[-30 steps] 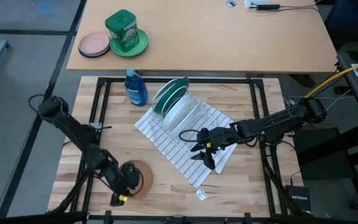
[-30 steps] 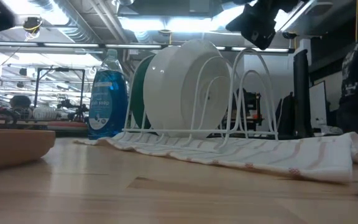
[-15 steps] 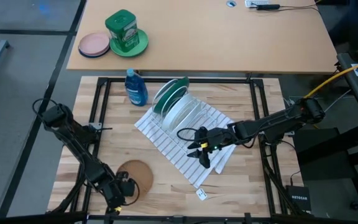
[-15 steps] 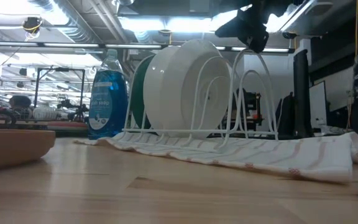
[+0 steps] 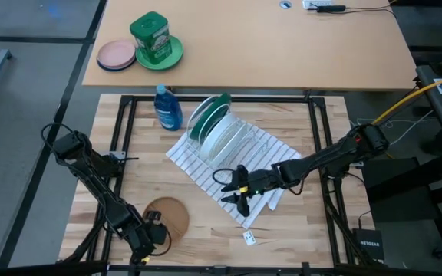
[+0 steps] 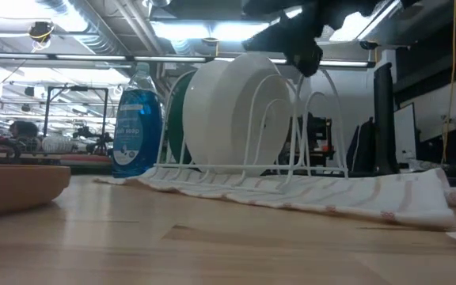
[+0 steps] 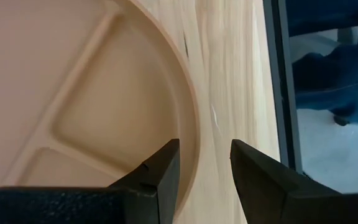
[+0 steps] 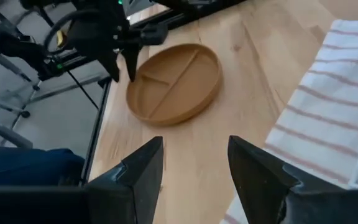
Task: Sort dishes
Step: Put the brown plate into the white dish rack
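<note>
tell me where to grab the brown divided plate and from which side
Take the brown divided plate by its raised rim, at the edge nearest the left gripper. It lies flat on the table, so one finger goes inside the rim and one outside; the open fingers already straddle it.

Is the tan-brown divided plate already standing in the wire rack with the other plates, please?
No, the tan-brown divided plate lies flat on the wooden table near the left gripper, apart from the wire rack on the striped towel.
</note>
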Controlling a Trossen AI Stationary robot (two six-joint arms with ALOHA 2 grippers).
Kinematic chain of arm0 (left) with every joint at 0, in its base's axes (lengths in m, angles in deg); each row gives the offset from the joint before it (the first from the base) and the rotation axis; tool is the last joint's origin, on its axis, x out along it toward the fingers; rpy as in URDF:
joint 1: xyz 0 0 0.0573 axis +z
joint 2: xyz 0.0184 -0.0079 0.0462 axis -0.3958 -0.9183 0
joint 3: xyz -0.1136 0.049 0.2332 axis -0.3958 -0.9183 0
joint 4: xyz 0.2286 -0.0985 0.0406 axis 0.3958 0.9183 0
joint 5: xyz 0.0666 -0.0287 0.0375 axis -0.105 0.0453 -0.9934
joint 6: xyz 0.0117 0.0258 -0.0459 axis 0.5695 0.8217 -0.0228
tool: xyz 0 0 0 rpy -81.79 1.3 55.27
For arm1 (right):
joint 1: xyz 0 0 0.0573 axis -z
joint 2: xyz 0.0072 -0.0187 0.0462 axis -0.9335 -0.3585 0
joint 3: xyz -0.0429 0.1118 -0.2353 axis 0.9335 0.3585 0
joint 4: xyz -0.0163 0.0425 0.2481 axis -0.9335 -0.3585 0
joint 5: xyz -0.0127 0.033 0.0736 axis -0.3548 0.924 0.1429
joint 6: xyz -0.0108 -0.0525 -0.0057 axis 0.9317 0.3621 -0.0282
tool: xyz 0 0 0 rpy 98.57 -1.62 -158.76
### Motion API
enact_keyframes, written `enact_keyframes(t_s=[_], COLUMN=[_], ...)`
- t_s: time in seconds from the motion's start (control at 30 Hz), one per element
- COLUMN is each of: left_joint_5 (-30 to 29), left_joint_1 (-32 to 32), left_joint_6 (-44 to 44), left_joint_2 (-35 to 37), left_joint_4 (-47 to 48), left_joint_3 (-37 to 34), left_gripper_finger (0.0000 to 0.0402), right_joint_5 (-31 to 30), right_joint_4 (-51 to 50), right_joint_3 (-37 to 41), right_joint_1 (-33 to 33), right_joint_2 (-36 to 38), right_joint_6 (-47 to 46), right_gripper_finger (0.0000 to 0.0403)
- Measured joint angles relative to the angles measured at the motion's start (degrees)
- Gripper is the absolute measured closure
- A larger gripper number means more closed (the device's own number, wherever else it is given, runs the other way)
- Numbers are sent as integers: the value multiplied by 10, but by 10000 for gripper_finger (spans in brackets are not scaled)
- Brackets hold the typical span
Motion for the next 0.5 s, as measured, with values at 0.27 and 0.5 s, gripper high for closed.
enact_keyframes(t_s=[0.27, 0.5], left_joint_5=[-4, -16], left_joint_1=[-9, -9], left_joint_6=[20, 34], left_joint_2=[-28, -56], left_joint_4=[1, 7], left_joint_3=[0, 1], left_gripper_finger=[270, 270], right_joint_5=[-88, -134], right_joint_4=[14, 32], right_joint_3=[0, 0], right_joint_1=[-53, -94], right_joint_2=[-1, -1], right_joint_6=[0, 0], right_gripper_finger=[220, 220])
